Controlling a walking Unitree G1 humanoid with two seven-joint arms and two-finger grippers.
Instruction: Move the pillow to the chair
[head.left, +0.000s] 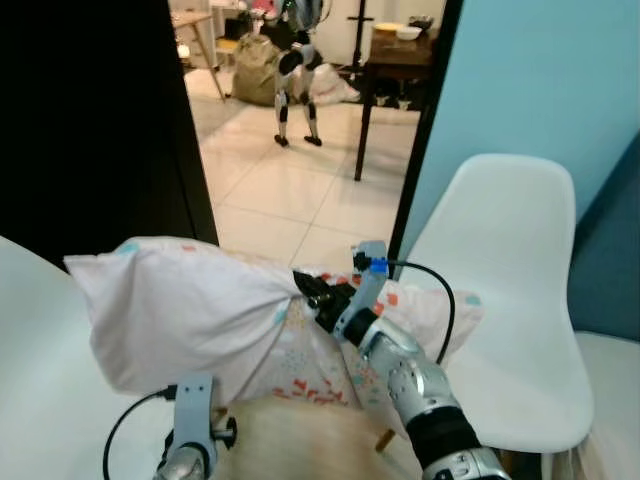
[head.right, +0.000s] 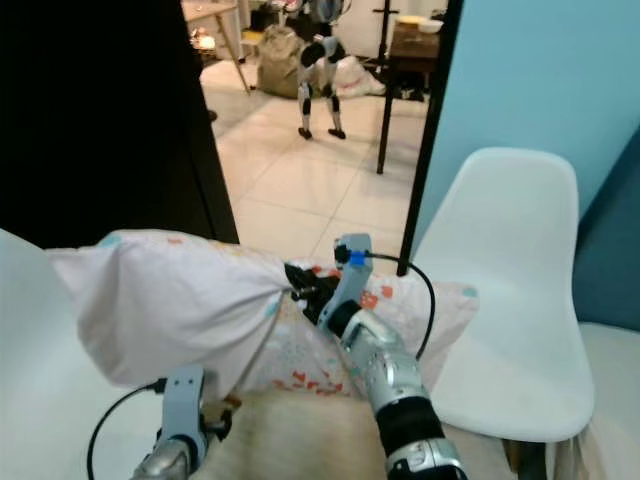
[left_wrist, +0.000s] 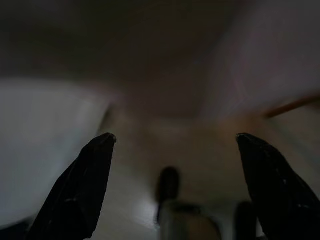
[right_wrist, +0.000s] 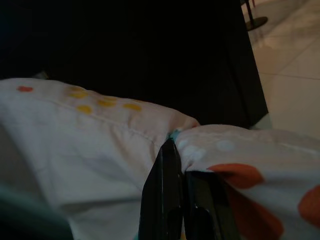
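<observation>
A white pillow (head.left: 190, 310) with coloured dots hangs in front of me, held up off the surface below. My right gripper (head.left: 308, 290) is shut on a pinch of its fabric near the middle; in the right wrist view the black fingers (right_wrist: 167, 200) squeeze the cloth. The white chair (head.left: 500, 300) stands to the right, its seat just beyond the pillow's right end. My left gripper (left_wrist: 172, 145) is open and sits low under the pillow, with its wrist (head.left: 192, 425) at the bottom of the head view.
A black panel (head.left: 100, 120) rises at the left and a blue wall (head.left: 540, 80) at the right. Between them a tiled floor (head.left: 290, 190) leads to another robot (head.left: 297, 70) and a dark table (head.left: 400, 60). A white surface (head.left: 40, 400) lies at lower left.
</observation>
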